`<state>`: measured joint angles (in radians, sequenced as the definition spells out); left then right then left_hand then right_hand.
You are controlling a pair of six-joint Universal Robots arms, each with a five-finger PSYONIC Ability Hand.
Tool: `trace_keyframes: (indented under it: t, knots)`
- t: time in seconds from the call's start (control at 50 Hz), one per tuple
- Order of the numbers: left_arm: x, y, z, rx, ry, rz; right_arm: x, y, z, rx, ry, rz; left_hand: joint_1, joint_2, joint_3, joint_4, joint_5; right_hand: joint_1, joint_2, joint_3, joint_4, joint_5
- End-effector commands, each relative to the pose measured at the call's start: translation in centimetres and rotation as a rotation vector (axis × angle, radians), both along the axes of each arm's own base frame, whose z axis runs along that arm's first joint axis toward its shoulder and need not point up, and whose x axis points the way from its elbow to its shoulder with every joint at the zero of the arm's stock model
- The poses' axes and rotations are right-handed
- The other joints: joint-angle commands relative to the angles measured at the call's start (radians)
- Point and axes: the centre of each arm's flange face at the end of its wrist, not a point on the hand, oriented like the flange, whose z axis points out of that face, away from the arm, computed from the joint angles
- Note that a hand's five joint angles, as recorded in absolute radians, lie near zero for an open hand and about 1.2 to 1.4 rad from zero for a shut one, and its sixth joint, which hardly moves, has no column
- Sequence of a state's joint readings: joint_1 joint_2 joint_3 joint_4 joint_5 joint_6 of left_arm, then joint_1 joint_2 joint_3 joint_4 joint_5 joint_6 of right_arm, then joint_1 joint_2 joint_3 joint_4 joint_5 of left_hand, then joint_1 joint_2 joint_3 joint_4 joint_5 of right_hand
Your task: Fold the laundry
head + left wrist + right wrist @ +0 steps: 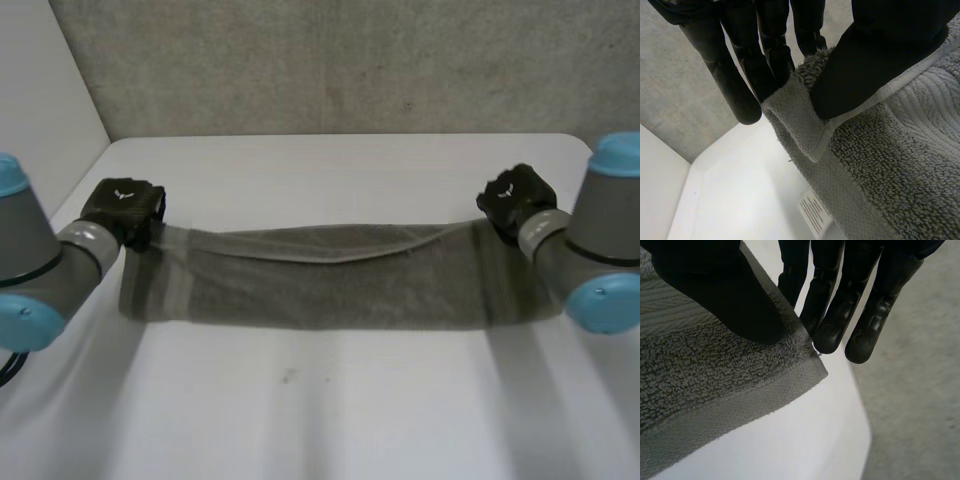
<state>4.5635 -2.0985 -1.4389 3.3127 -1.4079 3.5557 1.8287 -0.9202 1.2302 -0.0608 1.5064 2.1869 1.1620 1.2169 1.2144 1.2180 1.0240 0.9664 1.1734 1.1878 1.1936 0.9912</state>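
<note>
A grey terry towel [320, 280] stretches across the white table [320, 410] as a long band, its upper edge lifted and pulled between both hands. My left hand [122, 208] pinches the towel's left top corner [805, 120], thumb [865, 65] pressed onto the cloth against the fingers [770, 55]. My right hand [515, 198] pinches the right top corner [800, 355] the same way, thumb [725, 295] on top and fingers [840, 315] behind. The towel's lower part rests on the table.
A grey wall [340, 60] rises behind the table's far edge. A white side wall [40, 90] stands at the left. A small white label [815, 212] hangs from the towel in the left wrist view.
</note>
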Motion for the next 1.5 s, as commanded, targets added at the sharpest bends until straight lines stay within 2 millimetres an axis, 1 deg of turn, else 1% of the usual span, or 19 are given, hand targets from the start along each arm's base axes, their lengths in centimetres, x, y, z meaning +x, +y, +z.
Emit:
trace_keyframes:
  t: [0.02,0.2,0.44,0.46,0.48,0.5,0.52,0.54,0.56,0.64,0.68,0.7,0.74,0.86,0.96,1.02,1.12,1.28,1.5]
  knots:
    - [-1.4,-2.2,-1.7,-0.015,-0.009,0.007,2.1,-2.5,-1.2,-0.142,-0.025,0.019,0.234,0.179,0.182,0.178,0.198,0.430,0.223,0.209,0.203,0.231]
    - [-1.2,-3.8,-2.8,-0.020,-0.021,0.057,3.4,-4.3,-3.4,-0.163,-0.028,0.030,0.234,0.179,0.182,0.178,0.198,0.430,0.223,0.209,0.203,0.231]
    - [-1.4,-4.2,-3.0,-0.024,-0.023,0.061,3.5,-4.7,-4.0,-0.173,-0.007,0.021,0.234,0.179,0.182,0.178,0.198,0.430,0.223,0.209,0.203,0.231]
    - [-1.5,-4.0,-2.9,-0.025,-0.023,0.057,3.5,-4.8,-3.9,-0.175,-0.014,0.020,0.234,0.179,0.182,0.178,0.198,0.140,-0.067,-0.081,-0.087,-0.059]
    - [-1.5,-4.0,-2.9,-0.025,-0.023,0.057,3.5,-4.8,-3.9,-0.175,-0.014,0.020,0.234,0.179,0.182,0.178,0.198,0.137,-0.070,-0.084,-0.090,-0.062]
    - [-1.8,-3.8,-2.8,-0.026,-0.023,0.052,3.5,-4.8,-3.5,-0.188,-0.022,0.018,-0.201,-0.256,-0.254,-0.257,-0.238,-0.502,-0.709,-0.723,-0.729,-0.701]
    - [-2.2,-3.5,-2.7,-0.024,-0.023,0.042,3.6,-5.0,-3.1,-0.206,-0.039,0.014,-0.717,-0.772,-0.770,-0.773,-0.754,-0.792,-0.999,-1.013,-1.019,-0.991]
    - [-2.2,-3.5,-2.7,-0.024,-0.023,0.041,3.6,-5.0,-3.1,-0.206,-0.039,0.014,-0.722,-0.777,-0.775,-0.778,-0.759,-0.792,-0.999,-1.013,-1.019,-0.991]
    - [-2.5,-3.1,-2.1,-0.024,-0.023,0.034,3.6,-5.2,-2.1,-0.234,-0.068,0.010,-0.987,-1.042,-1.040,-1.044,-1.024,-0.792,-0.999,-1.013,-1.019,-0.991]
    - [-2.7,-2.4,-0.3,-0.033,-0.020,0.029,3.4,-5.2,0.7,-0.281,-0.156,-0.009,-0.978,-1.033,-1.030,-1.034,-1.014,-0.792,-0.999,-1.013,-1.019,-0.991]
    - [-2.5,-1.6,1.8,-0.058,-0.014,0.030,2.7,-4.8,3.4,-0.293,-0.259,-0.023,-0.978,-1.033,-1.030,-1.034,-1.014,-0.792,-0.999,-1.013,-1.019,-0.991]
    - [-2.5,-1.6,1.8,-0.058,-0.014,0.030,2.7,-4.8,3.4,-0.293,-0.260,-0.023,-0.978,-1.033,-1.030,-1.034,-1.014,-0.792,-0.999,-1.013,-1.019,-0.991]
    - [-2.2,-0.9,4.1,-0.101,0.002,0.035,2.3,-3.7,5.4,-0.283,-0.330,-0.023,-0.978,-1.033,-1.030,-1.034,-1.014,-0.792,-0.999,-1.013,-1.019,-0.991]
    - [-1.3,0.7,6.5,-0.137,0.018,0.044,1.1,-1.3,6.8,-0.198,-0.340,-0.030,-0.978,-1.033,-1.030,-1.034,-1.014,-0.792,-0.999,-1.013,-1.019,-0.991]
    - [-0.9,3.5,6.9,-0.125,0.019,0.033,-1.4,1.7,4.6,0.058,-0.286,-0.050,-0.981,-1.036,-1.033,-1.037,-1.017,-0.792,-0.999,-1.013,-1.019,-0.991]
    - [-0.8,4.1,6.6,-0.118,0.018,0.032,-2.1,2.3,3.8,0.139,-0.290,-0.075,-0.981,-1.036,-1.033,-1.037,-1.017,-0.792,-0.999,-1.013,-1.019,-0.991]
    - [-0.6,6.1,5.6,-0.107,0.056,0.031,-5.0,3.5,1.1,0.358,-0.359,-0.184,-0.984,-1.039,-1.036,-1.040,-1.020,-0.571,-0.778,-0.792,-0.798,-0.770]
    - [-0.4,6.5,4.0,-0.097,0.130,0.042,-6.5,3.0,-1.1,0.416,-0.401,-0.154,-0.984,-1.039,-1.036,-1.040,-1.020,-0.251,-0.458,-0.472,-0.478,-0.450]
    - [-0.3,6.7,3.4,-0.082,0.128,0.046,-6.7,1.4,-4.5,0.389,-0.383,-0.152,-0.984,-1.039,-1.036,-1.040,-1.020,-0.162,-0.369,-0.384,-0.390,-0.362]
